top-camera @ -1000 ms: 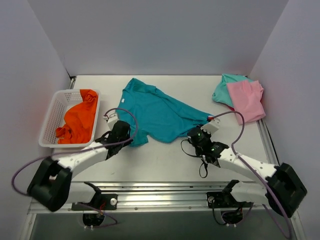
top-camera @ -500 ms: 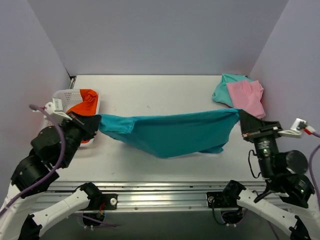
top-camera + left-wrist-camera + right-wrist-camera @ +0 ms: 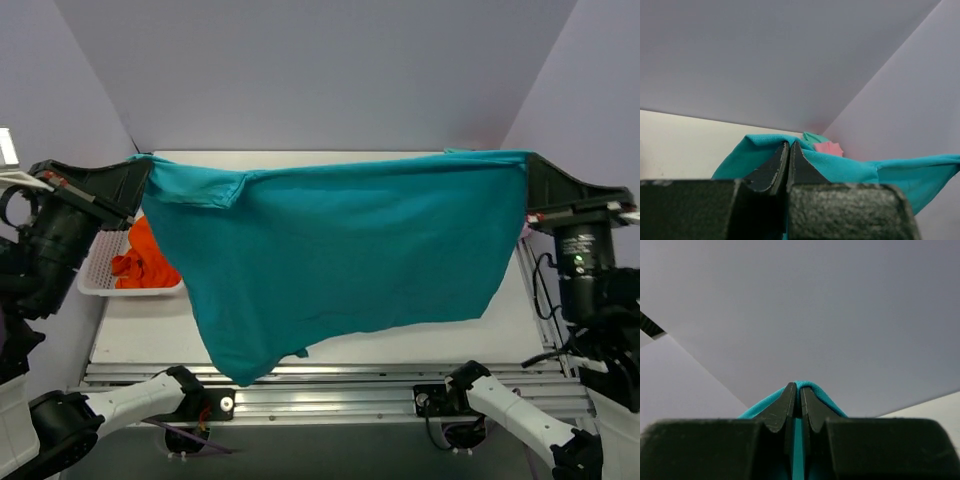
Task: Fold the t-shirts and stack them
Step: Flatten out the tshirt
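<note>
Left gripper [image 3: 143, 168] and right gripper [image 3: 528, 170] both clenched on the teal-blue t-shirt [image 3: 330, 250], one top corner each. Stretched wide between them, raised off the table [image 3: 420, 345], hanging as a broad sheet, lower left corner drooping lowest. In both wrist views, fingers [image 3: 771, 170] pressed together, teal cloth nipped between. At the left, partly hidden by the sheet, an orange t-shirt [image 3: 138, 268] in the white lattice basket [image 3: 98, 283]. Far back in the left wrist view, pink t-shirt [image 3: 829, 148] and mint-green t-shirt [image 3: 812, 137], touching.
</note>
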`<state>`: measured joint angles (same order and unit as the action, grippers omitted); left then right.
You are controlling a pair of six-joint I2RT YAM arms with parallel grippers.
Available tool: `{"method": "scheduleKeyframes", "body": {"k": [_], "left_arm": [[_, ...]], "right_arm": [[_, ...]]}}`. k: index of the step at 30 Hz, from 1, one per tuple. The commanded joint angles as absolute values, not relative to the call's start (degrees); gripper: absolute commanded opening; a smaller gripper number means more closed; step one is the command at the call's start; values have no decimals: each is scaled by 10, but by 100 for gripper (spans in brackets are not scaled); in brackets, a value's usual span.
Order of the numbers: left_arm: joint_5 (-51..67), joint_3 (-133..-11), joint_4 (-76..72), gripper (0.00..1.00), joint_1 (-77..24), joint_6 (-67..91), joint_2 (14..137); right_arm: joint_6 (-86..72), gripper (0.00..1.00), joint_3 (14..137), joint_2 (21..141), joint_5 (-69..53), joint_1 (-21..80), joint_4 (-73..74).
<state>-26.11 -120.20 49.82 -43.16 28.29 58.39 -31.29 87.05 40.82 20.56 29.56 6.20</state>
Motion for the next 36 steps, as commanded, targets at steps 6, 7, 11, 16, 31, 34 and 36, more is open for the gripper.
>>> {"method": "scheduleKeyframes", "body": {"k": [6,7,11,16,31,34,36], "left_arm": [[-317,-1022,406,2,-422,228,656],[-313,-995,390,2,-415,234,662],[-200,-854,269,2,-296,264,706],[-111,-777,140,2,-194,271,893],[19,-1564,349,94,-82,261,1421],[6,-1324,197,94,-83,262,1272],[5,-1246,160,94,-85,261,1211]], "right_arm": [[-318,0,728,562,238,291,18],[-326,0,695,576,245,291,5],[-346,0,620,667,273,288,-63],[-374,0,602,849,265,248,-144],[-374,100,1072,1241,351,170,-23],[-371,100,1005,1174,358,181,-75],[-362,100,945,1128,380,199,-98]]}}
